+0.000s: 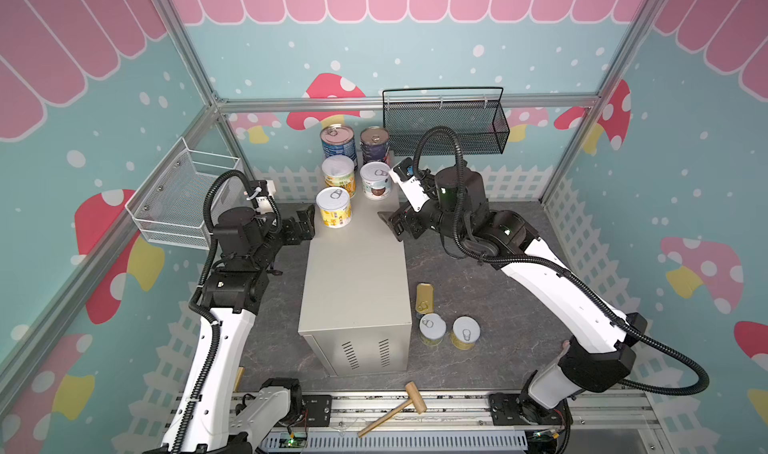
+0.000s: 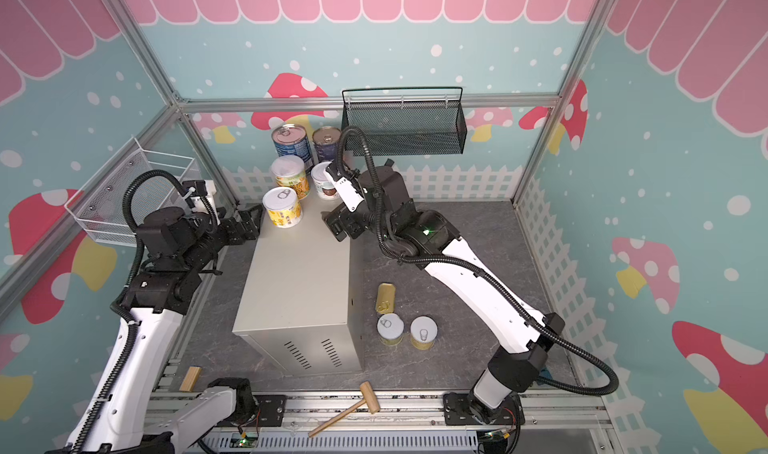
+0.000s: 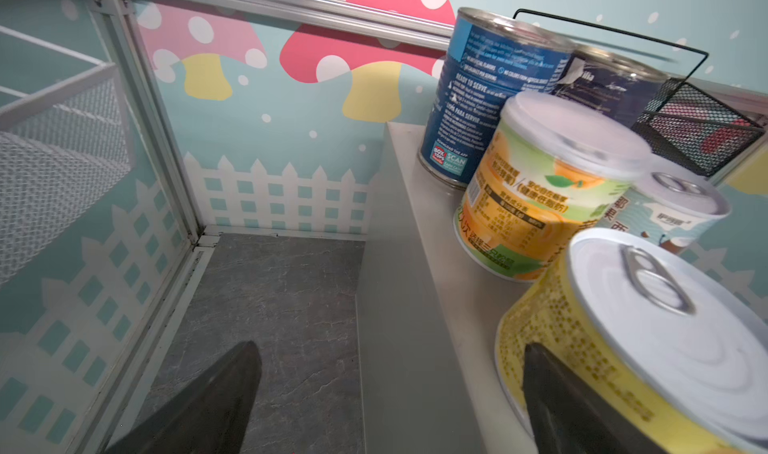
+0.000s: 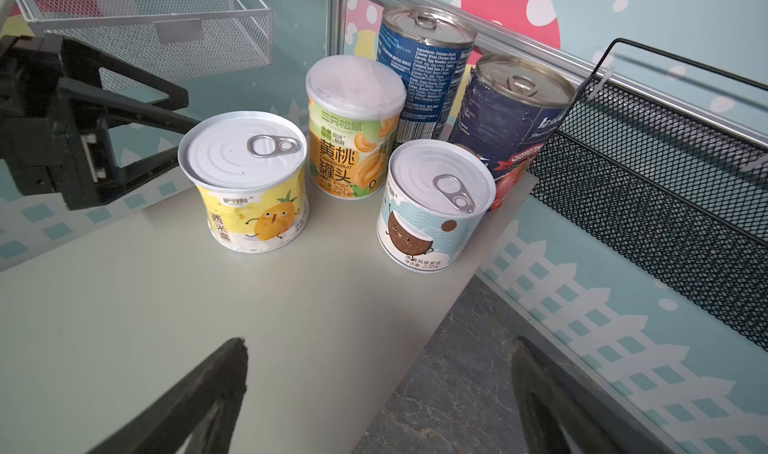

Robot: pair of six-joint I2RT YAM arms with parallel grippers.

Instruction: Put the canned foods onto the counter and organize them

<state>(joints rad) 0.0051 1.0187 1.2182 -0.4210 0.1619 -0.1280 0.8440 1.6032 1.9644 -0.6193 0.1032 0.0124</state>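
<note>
— Mallet (image 1: 415,398) at the bottom edge aside, what's been placed?
— Five cans (image 1: 376,182) stand upright at the counter's (image 1: 353,273) far end, upper middle. Only the top views show a gold tin (image 1: 424,297) and two short cans (image 1: 432,328) on the floor, right of it.
— Labels?
— Right wrist view: "CANNED FRUIT" on the peach can (image 4: 353,128), "CHOPPED TOM" on the navy can (image 4: 511,132). Left wrist view: "READY TO SERVE" on the blue can (image 3: 478,99).
— Claws?
— Left claw (image 1: 308,223) and right claw (image 1: 390,225) both gape wide, empty, either side of the pineapple can (image 1: 333,207).
</note>
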